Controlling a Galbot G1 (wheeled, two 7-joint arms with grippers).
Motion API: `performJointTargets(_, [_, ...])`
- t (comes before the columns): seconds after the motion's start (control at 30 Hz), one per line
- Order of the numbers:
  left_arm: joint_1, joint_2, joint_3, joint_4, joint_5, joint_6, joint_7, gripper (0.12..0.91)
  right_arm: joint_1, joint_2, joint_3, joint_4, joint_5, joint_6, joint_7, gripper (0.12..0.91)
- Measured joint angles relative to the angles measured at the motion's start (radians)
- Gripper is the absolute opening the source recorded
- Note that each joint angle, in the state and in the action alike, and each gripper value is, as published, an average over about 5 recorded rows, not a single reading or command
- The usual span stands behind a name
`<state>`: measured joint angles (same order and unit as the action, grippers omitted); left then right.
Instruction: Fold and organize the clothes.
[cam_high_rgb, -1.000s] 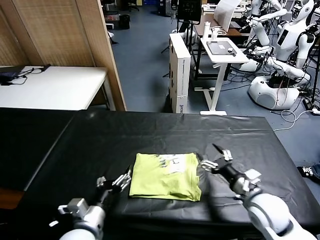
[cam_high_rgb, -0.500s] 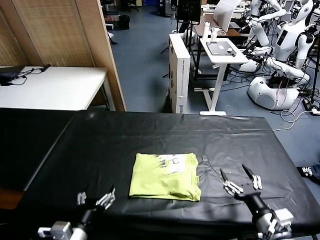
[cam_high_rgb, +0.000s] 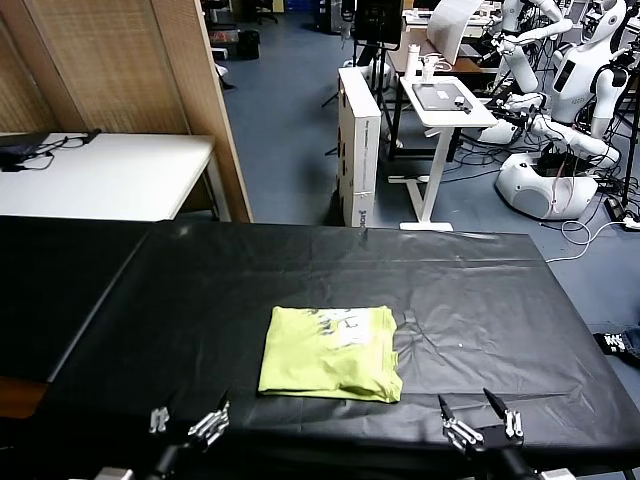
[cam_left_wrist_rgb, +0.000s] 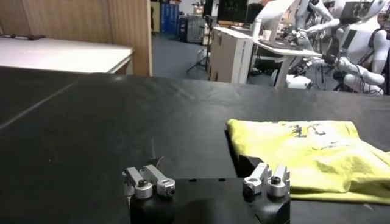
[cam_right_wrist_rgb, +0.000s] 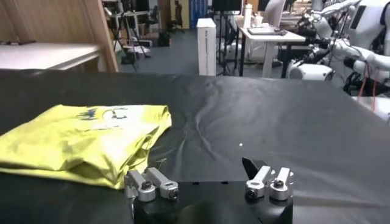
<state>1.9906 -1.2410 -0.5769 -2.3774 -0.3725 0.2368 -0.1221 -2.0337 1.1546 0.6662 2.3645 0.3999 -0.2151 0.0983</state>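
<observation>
Both jaws spread, apart from folded T-shirt (cam_high_rgb: 330, 352); print seemingly topside.

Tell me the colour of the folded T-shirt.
Lime yellow-green T-shirt, with a small printed graphic near its far edge; head view shows it best.

Both arms are cut off at the head view's lower edge near the T-shirt (cam_high_rgb: 330, 352); only the left gripper (cam_high_rgb: 186, 422) and right gripper (cam_high_rgb: 478, 421) poke up. The shirt's white print (cam_high_rgb: 340, 326) is too small to read, and its underside stays hidden.
</observation>
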Motion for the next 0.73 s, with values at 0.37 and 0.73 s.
performJointTargets(0.37, [0.034,0.003,-0.01,-0.026,0.019,-0.008,0.024,0.907,-0.05,0.029,-0.036,0.042,-0.015,0.001,0.059,0.907])
performJointTargets(0.73, [0.046,0.006,-0.012,-0.029,0.019,-0.004,0.026,0.907,-0.053,0.032,-0.037,0.049,-0.021,-0.028,0.067,0.907])
